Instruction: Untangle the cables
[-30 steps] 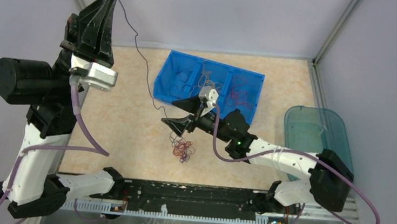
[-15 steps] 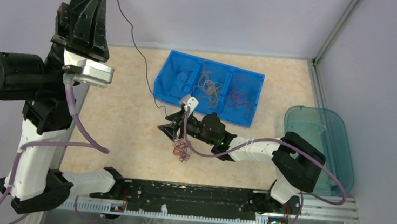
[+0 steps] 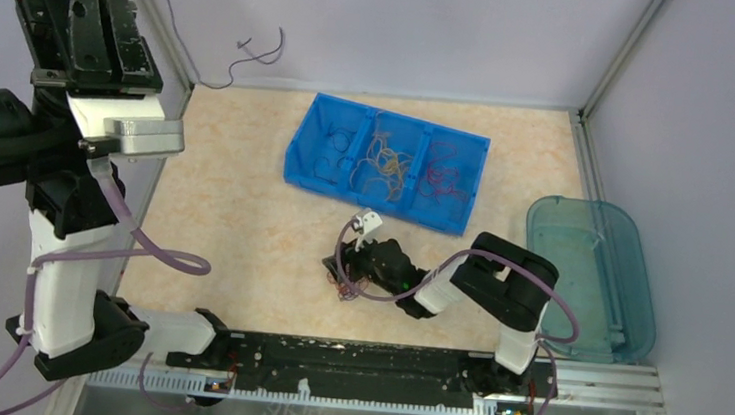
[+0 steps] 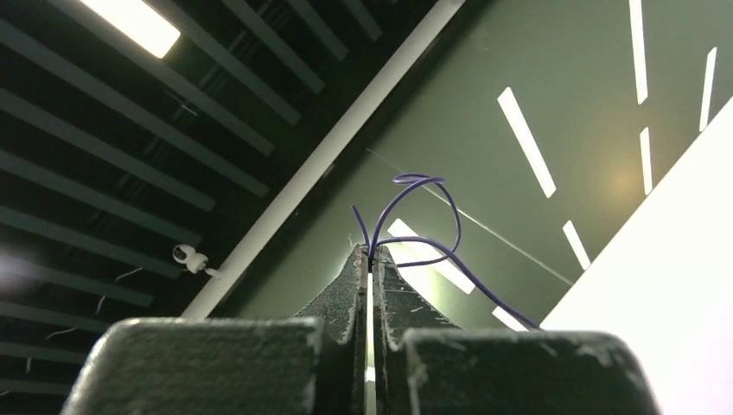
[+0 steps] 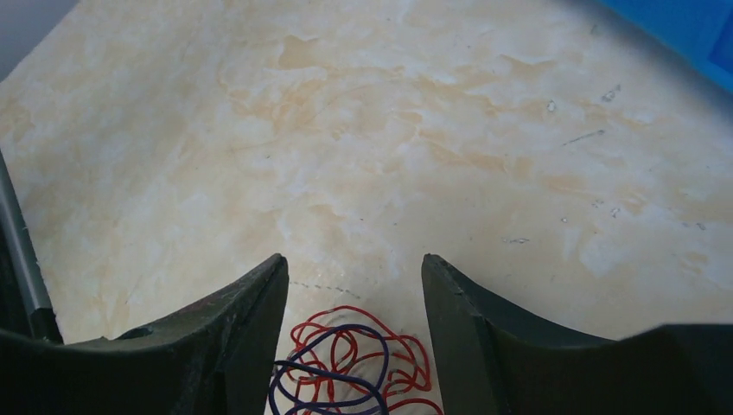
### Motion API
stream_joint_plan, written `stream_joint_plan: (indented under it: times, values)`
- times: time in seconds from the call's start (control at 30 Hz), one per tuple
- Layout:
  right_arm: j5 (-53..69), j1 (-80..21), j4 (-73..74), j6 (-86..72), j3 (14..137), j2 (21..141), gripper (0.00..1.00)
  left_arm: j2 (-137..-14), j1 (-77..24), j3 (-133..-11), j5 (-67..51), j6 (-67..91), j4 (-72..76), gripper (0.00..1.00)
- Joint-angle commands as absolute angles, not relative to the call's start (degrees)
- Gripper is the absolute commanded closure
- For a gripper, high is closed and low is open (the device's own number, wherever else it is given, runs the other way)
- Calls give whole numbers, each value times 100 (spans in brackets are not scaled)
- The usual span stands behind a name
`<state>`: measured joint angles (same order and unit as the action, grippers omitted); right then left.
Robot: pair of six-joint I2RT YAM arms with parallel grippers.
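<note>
Aloft, my left gripper [image 4: 370,259] pinching one purple strand [image 4: 423,216], right gripper [image 5: 352,264] spread over red-purple tangle [image 5: 354,367], blue bin [image 3: 300,153], middle compartment orange-yellow strands [image 3: 386,161], darker ones either side.

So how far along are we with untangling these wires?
Done: the blue bin holds loose strands in three sections. In hand: the left gripper pinches one purple strand, raised high and hanging free. Left: a red and purple tangle lies on the table between the right gripper's open fingers, not yet pulled apart.
</note>
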<state>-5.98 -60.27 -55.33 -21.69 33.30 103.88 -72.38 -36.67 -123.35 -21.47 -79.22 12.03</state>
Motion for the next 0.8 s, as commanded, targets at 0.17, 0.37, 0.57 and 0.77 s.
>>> stream_joint_plan:
  times: [0.17,0.37,0.57,0.77]
  values:
    - [-639,-6073,-6335,-1924,3176,8830,23,-6463,-3700,-11049,-2247,-7718,705,100]
    - [39,-6074,-5246,-1334,3834,7229,6,-5989,-3700,-10204,-2716,-7150,-334,100]
    - [1195,-6073,-4809,-1091,4675,6959,6,-5979,-3700,-10213,-3113,-6441,-1114,100]
    - [1582,-6073,-4566,-960,5273,7236,14,-5953,-3700,-10180,-3087,-6136,-1283,100]
